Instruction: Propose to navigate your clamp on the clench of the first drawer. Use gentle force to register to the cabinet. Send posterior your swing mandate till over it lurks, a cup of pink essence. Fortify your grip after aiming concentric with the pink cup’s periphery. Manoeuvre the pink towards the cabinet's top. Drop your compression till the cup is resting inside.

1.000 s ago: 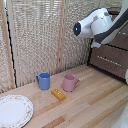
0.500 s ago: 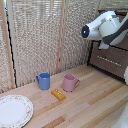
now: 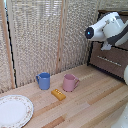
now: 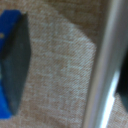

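The pink cup [image 3: 70, 82] stands upright on the wooden table, its loop handle turned toward the exterior view's right. My white arm hangs high at the exterior view's right, in front of the dark brown cabinet [image 3: 114, 62] and far above the cup. The clamp [image 3: 106, 46] shows only as a small light grey tip under the arm, near the cabinet's upper drawer front. In the wrist view the clamp [image 4: 65, 75] is open: one blue-edged finger [image 4: 12, 65] shows at one side, and a blurred silver bar [image 4: 102, 65] runs close to the other. The bar is between the fingers.
A blue mug [image 3: 44, 80] stands just beside the pink cup, on the exterior view's left. A small yellow block [image 3: 58, 94] lies in front of both. A patterned plate [image 3: 14, 111] sits at the near left. A woven screen [image 3: 45, 35] backs the table.
The arm has shifted toward the exterior view's right and slightly down, closer to the cabinet. The cups, block and plate have not moved.
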